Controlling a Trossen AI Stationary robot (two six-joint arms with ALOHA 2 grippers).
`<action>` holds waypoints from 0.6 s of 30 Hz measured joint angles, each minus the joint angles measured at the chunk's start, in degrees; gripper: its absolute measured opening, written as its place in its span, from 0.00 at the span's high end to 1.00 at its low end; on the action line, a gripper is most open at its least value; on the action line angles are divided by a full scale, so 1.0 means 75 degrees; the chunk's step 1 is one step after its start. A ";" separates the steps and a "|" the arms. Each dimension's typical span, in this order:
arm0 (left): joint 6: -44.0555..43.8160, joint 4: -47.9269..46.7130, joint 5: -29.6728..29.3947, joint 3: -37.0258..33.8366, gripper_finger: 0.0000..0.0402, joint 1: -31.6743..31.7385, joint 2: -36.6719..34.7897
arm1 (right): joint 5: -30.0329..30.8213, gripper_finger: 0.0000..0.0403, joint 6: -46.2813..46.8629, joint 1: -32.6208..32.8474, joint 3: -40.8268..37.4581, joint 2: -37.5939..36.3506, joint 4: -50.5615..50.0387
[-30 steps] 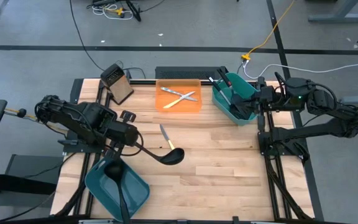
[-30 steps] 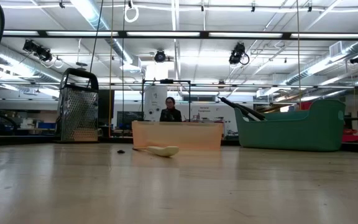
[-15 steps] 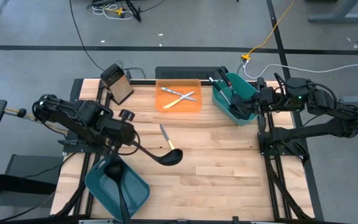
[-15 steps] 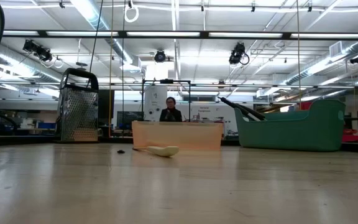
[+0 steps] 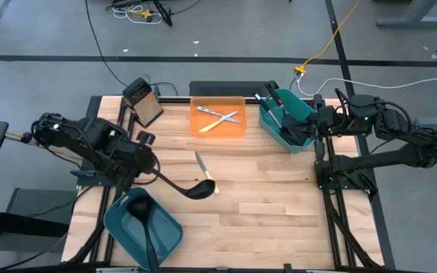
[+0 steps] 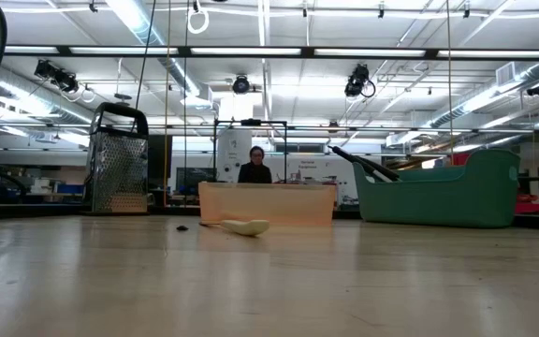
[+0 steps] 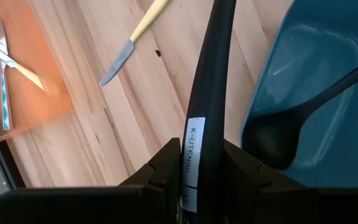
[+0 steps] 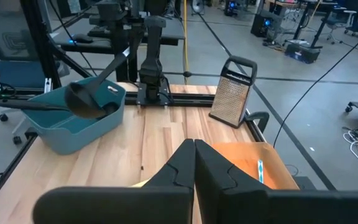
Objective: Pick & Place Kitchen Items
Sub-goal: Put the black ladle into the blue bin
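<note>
I'm holding long black plastic ladle (image 5: 179, 186) in left tool (image 5: 139, 171), fingers clamped on handle, lower left of frame, beside teal rectangular plastic bin (image 5: 161, 235) already containing one ladle. Yellow-handled knife (image 5: 202, 167) lying loose on surface. Right tool (image 5: 309, 125) idling, closed, empty.

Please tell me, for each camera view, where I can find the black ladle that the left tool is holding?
High view: the held ladle runs from the left tool to mid-table.
Low view: not in it.
Left wrist view: its handle rises from between the fingers.
Right wrist view: it hangs over the near teal bin, bowl at.
Shared landmark: the yellow-handled knife.
</note>
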 joint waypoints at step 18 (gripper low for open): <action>-0.0572 0.0021 0.1259 -0.1011 0.80 -0.0286 -0.1261 | 0.0004 0.99 0.0009 0.0000 0.0000 0.0155 -0.0003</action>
